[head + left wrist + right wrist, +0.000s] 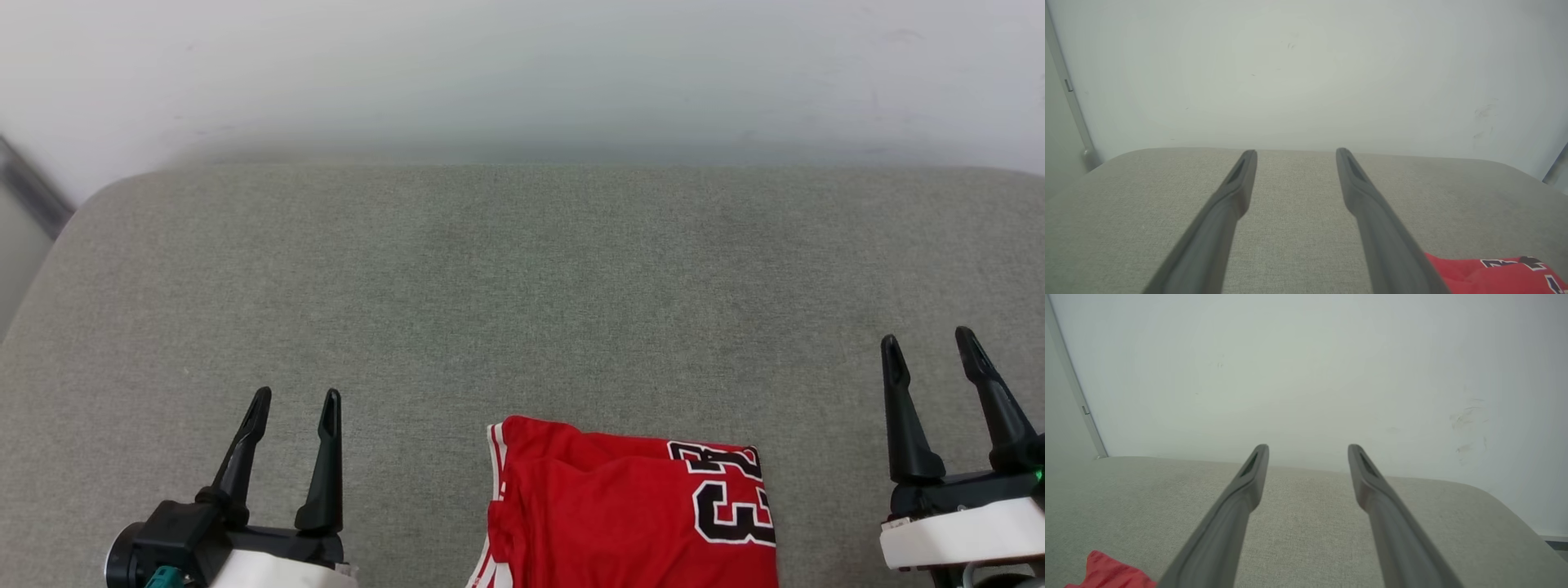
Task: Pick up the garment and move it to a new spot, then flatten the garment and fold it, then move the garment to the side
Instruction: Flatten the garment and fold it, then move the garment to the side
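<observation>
Folded garment [629, 510] between open left gripper [295, 404], right gripper [931, 343].

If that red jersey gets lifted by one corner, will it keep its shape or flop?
Probably flop: the red jersey lies in soft folds. It looks thin, so likely light. Pushed, it would likely bunch on the grey cushion.

Open grey cushion [522, 278] stretches ahead of my jaws, giving room to pass forward on either side. The shirt [629, 514] lies low at the near edge, between my left jaws and right jaws and apart from both. The wall [522, 73] blocks the far side, and a post [37, 196] stands far left.
</observation>
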You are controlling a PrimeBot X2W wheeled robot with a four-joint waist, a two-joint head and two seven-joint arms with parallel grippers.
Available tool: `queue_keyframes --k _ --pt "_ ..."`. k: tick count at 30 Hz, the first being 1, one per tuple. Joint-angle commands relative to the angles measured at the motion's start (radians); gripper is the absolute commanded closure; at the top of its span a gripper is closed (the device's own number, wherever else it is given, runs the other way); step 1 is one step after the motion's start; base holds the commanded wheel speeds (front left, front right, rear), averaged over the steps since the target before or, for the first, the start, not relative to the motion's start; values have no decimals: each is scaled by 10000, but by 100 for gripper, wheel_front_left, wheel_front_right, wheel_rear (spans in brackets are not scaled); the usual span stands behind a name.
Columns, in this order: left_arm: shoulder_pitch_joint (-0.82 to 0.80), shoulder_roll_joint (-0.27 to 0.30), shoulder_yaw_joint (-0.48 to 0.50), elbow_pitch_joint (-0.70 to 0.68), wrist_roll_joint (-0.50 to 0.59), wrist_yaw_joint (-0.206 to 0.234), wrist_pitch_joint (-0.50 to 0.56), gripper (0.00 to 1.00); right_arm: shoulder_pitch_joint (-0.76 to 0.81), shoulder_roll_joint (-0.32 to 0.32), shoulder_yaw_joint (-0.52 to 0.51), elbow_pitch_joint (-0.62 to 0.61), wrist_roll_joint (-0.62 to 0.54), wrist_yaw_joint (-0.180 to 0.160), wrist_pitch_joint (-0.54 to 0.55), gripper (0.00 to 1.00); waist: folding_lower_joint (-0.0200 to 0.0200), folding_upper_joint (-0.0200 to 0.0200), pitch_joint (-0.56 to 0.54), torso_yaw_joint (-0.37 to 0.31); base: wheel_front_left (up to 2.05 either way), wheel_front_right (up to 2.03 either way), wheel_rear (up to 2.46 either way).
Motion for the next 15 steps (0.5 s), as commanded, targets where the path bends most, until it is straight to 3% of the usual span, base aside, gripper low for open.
queue_keyframes --k 1,15 --pt "82 -33 -17 -36 34 -10 -21 0 100 62 -17 -28 1 -4 -69 0 0 0 -14 19 0 0 0" --pt "107 5 -145 -3 6 -10 -21 0 181 189 129 230 0 -4 -264 0 0 0 -98 99 0 0 0"
